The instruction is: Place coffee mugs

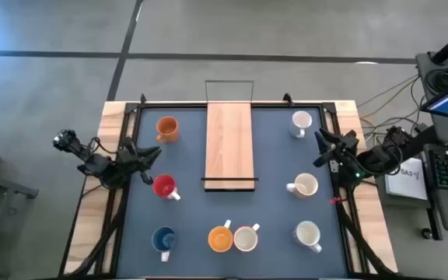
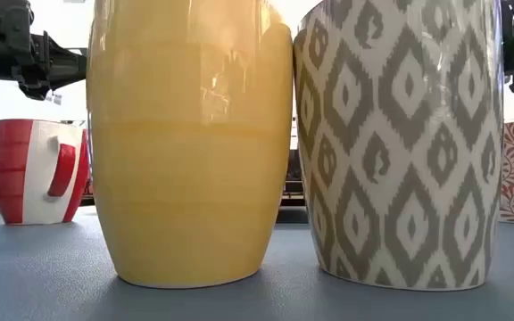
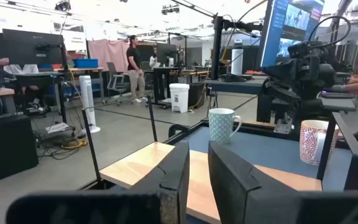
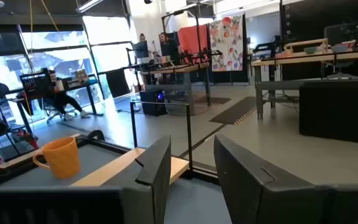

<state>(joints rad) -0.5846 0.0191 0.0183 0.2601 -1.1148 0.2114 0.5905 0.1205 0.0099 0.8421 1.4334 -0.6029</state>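
Several coffee mugs stand upright on their bases on the dark blue mat (image 1: 278, 163). On the left are an orange mug (image 1: 166, 128), a red one (image 1: 164, 187) and a blue one (image 1: 163, 239). At the near middle an orange mug (image 1: 221, 238) touches a grey-patterned one (image 1: 246, 238). Three pale mugs (image 1: 301, 122) (image 1: 306, 186) (image 1: 308, 235) line the right side. My left gripper (image 1: 152, 155) hovers open between the far orange mug and the red one. My right gripper (image 1: 320, 148) hovers open between the two farther pale mugs. Neither has anything between its fingers.
A wooden board (image 1: 229, 144) with a thin wire frame (image 1: 229, 84) at its far end lies along the table's far middle. Black rails (image 1: 123, 194) run along the mat's left and right sides. Bare mat shows on either side of the board.
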